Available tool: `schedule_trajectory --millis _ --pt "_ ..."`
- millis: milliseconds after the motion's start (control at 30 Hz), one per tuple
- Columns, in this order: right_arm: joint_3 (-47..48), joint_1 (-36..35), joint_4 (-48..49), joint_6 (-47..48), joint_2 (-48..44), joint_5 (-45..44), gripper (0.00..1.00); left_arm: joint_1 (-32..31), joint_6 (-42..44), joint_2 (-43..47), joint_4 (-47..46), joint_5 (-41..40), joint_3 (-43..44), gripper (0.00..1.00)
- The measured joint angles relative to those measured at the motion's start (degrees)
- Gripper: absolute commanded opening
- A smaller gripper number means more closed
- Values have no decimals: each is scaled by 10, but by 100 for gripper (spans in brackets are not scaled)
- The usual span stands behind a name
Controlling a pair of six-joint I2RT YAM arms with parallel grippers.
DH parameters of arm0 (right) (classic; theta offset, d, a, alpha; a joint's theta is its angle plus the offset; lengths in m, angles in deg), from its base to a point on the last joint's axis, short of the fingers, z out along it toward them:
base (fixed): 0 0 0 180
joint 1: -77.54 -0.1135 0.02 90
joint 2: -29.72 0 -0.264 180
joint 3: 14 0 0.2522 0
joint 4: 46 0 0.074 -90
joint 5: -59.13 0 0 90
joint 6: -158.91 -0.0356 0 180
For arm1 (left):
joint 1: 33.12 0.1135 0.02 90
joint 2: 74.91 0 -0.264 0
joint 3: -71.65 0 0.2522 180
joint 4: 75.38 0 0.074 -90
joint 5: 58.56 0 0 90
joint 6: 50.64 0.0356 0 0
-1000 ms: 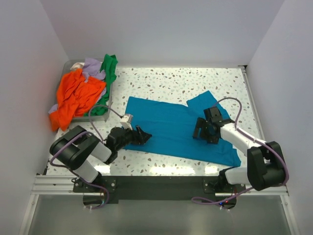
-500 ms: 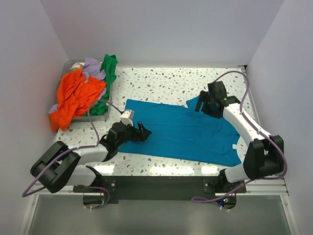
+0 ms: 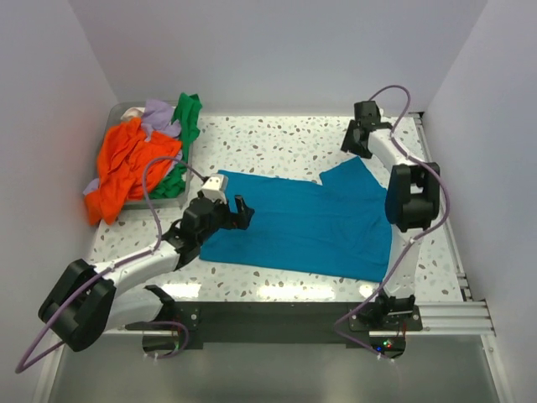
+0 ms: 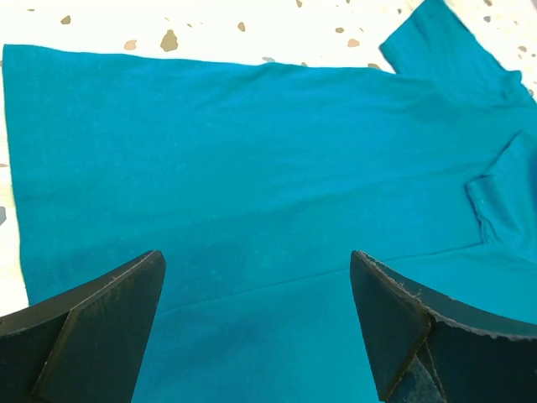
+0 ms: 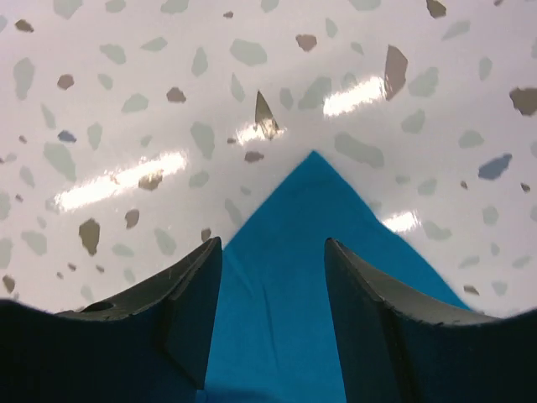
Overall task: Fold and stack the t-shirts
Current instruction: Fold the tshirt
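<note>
One spread wide, one half open: left gripper (image 4: 256, 277) over teal t-shirt (image 3: 310, 227), right gripper (image 5: 273, 252) above its sleeve corner.

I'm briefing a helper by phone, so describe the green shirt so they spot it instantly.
At the far left corner of the speckled table sits a gray bin heaped with shirts. The green shirt drapes over the bin's right side, beside the orange shirt and the lavender shirt; nothing else there is green.

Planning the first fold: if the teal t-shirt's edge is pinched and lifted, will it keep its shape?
Probably not: the teal t-shirt lies thin and flat with soft creases, so it would likely drape. Spread this wide, its far part would probably drag along the table.
</note>
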Motion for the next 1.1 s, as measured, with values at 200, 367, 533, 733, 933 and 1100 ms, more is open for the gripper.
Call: schedule_trajectory --millis 200,367,533,733,933,1100 --pt "123 10 -11 22 129 -7 50 4 8 11 45 -10 8 96" --pt "164 20 -26 29 170 -10 48 5 8 36 66 -21 8 96" --pt "171 33 -34 33 171 -10 48 8 8 35 73 -21 8 96" --pt "174 42 -44 36 173 -3 43 8 8 28 73 -18 8 96" --pt "175 42 -45 42 174 12 38 8 8 27 73 -16 8 96" --pt "175 42 -44 44 174 23 36 8 8 21 73 -16 8 96"
